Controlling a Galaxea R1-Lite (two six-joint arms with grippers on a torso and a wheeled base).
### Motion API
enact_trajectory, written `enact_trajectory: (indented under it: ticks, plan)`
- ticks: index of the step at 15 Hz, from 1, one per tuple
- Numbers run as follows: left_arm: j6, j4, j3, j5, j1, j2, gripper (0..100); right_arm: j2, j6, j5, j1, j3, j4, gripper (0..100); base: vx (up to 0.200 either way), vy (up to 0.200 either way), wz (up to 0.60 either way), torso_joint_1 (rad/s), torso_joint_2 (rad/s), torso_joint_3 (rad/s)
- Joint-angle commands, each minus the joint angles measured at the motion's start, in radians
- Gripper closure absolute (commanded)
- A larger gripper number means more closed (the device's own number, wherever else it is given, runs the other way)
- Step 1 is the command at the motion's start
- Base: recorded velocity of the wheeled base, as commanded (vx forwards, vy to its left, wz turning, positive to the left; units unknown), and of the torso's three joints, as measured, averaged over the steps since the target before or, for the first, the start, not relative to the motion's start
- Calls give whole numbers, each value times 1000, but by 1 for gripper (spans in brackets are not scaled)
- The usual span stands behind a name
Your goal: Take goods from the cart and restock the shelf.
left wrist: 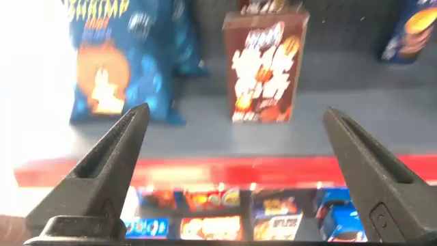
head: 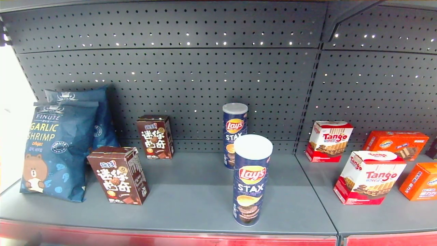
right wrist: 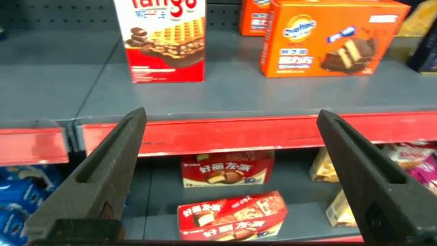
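Left end effector (left wrist: 235, 113) and right end effector (right wrist: 232, 115) were both spread and empty, shelf (head: 191, 194) just ahead of them held few goods (head: 252, 179), so I'd say most restocking remained.

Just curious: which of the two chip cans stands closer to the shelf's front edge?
The right-hand can; the other can stands behind it, by the back panel.

Left gripper (left wrist: 235, 113) spread wide, empty, level with shelf (left wrist: 355, 123) front edge. Right gripper (right wrist: 231, 115) likewise spread, empty.
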Motion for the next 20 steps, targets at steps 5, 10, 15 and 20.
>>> enact_trajectory:
  ticks: [5,10,15,20]
  plan:
    - [-1,226,104,15,1,-333,0,18,-55,33,11,-78,-19,0,0,0,0,0,0,0]
    - [-4,186,170,29,0,-336,0,448,-84,271,69,-377,-13,0,0,0,0,0,0,0]
    - [-16,186,170,27,0,-336,0,739,-95,302,267,-368,-80,0,0,0,0,0,0,0]
    - [-21,186,170,23,-5,-335,0,939,-96,245,350,-374,-217,0,0,0,0,0,0,0]
